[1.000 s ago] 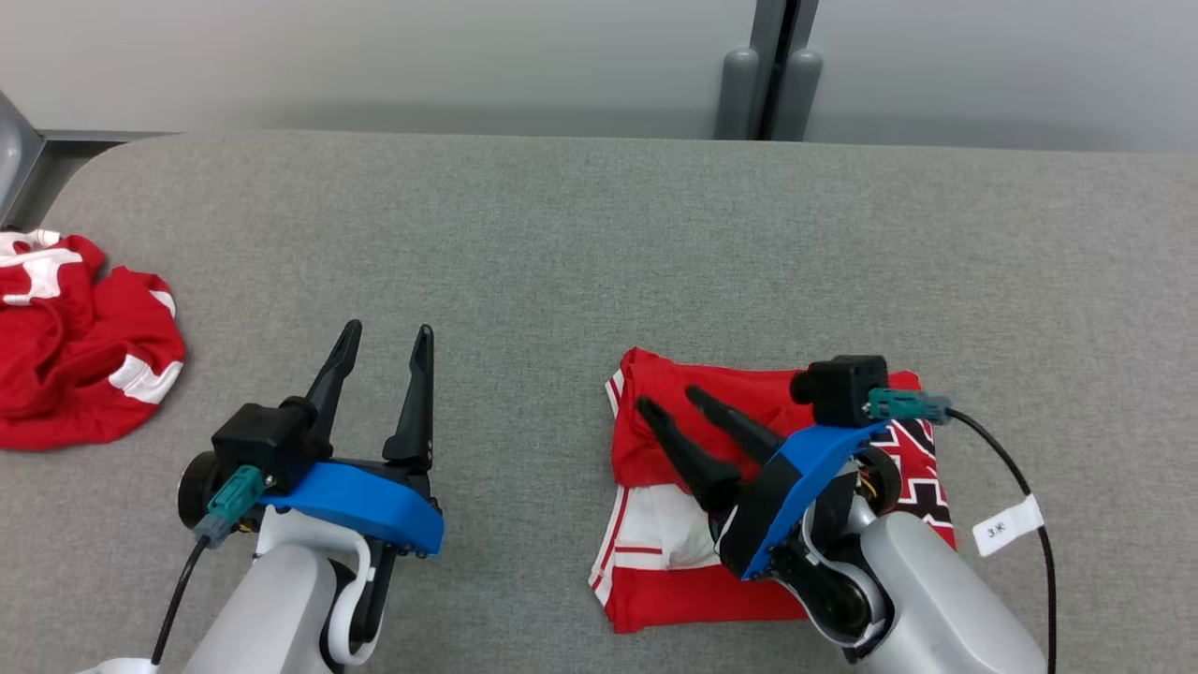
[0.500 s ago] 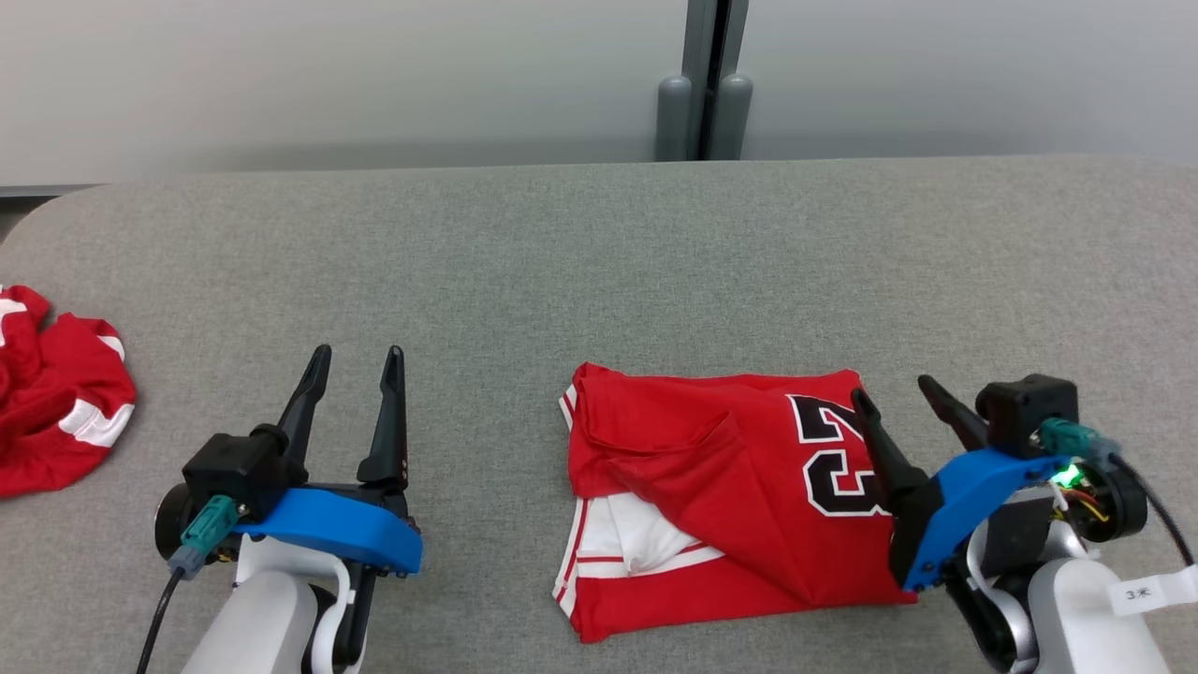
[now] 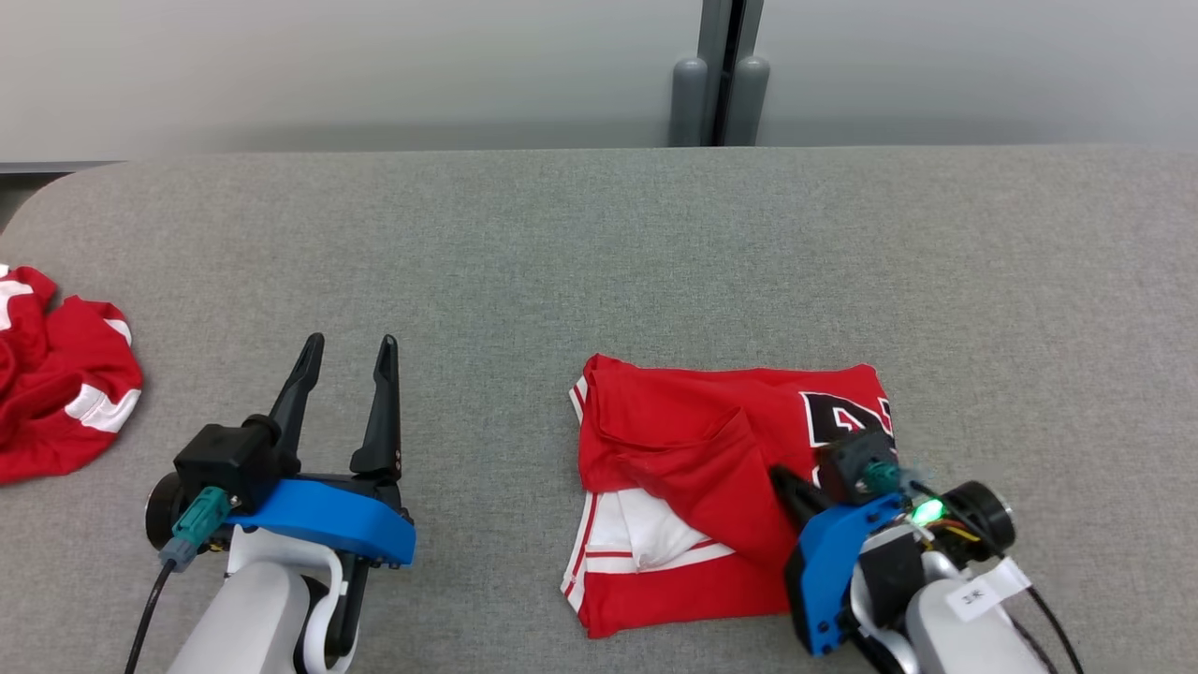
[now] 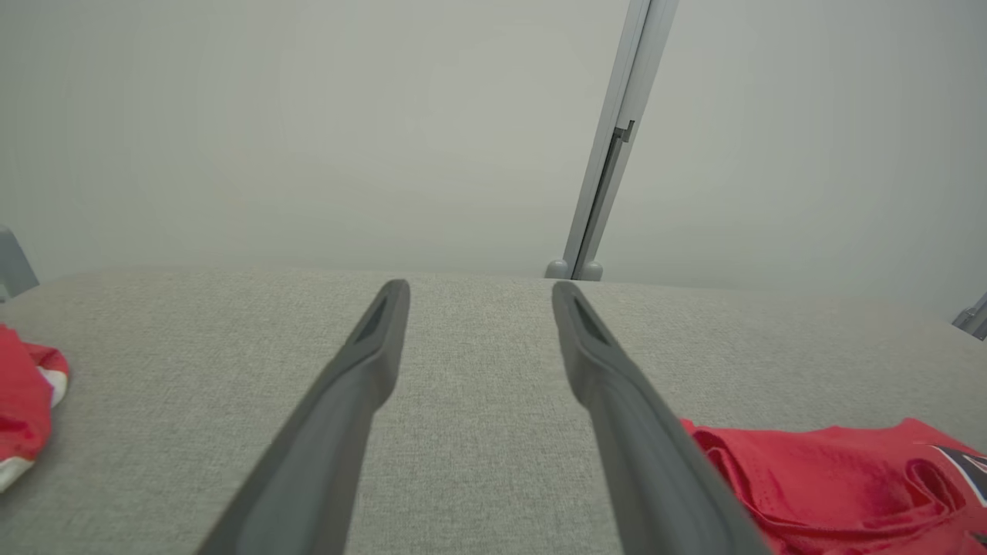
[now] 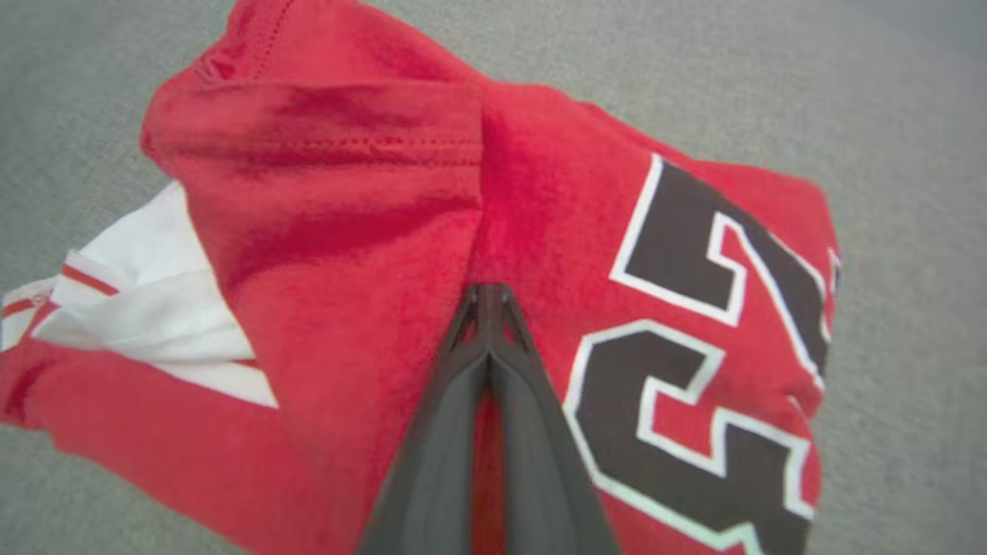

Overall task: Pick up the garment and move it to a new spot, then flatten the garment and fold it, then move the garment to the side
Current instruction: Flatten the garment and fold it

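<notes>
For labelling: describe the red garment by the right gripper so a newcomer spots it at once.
On the grey table, look near right, under the right gripper. The folded jersey lies flat there and shows a black number; the other red garment is a crumpled heap far left.

Table (image 3: 562,253): one folded garment (image 3: 693,440) lies right of centre, towards the near edge. A crumpled garment (image 3: 56,402) lies at the far left edge, well apart from it. The left gripper (image 3: 348,342) stands between the two, over bare table. The right gripper (image 5: 487,293) is down on the folded garment's near right part. A post (image 3: 719,89) stands behind the far edge.
</notes>
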Robot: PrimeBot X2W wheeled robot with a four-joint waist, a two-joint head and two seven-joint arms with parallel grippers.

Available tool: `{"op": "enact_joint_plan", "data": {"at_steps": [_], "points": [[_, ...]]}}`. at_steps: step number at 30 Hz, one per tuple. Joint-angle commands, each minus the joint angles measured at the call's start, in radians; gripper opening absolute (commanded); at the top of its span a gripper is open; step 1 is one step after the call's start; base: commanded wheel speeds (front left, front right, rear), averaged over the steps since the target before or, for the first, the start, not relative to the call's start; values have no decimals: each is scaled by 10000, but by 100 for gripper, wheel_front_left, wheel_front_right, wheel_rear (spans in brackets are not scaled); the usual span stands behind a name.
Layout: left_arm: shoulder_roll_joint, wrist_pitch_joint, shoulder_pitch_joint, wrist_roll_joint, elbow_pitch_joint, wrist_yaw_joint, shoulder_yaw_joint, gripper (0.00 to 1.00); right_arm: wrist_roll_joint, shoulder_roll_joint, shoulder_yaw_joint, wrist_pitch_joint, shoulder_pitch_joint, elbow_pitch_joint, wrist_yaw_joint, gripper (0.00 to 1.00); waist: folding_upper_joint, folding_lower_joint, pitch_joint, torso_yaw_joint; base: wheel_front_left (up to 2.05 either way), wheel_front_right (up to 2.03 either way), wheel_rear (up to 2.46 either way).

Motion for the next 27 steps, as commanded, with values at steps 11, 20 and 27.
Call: {"op": "enact_joint_plan", "data": {"at_steps": [11,20,27], "points": [[111,-67,136,-103,-28,74,15,100,2991,183,2647,1290,522,-480,7,0,0,0,-142,-20,0,0,0],[273,-81,457,-260,-224,320,260,100,4660,75,2445,736,1251,-3119,6,100,0,0,-327,-369,0,0,0],[311,-135,897,-309,-481,489,592,100,2897,194,-673,-1331,1484,-3909,7,100,0,0,-628,-671,0,0,0]]}}
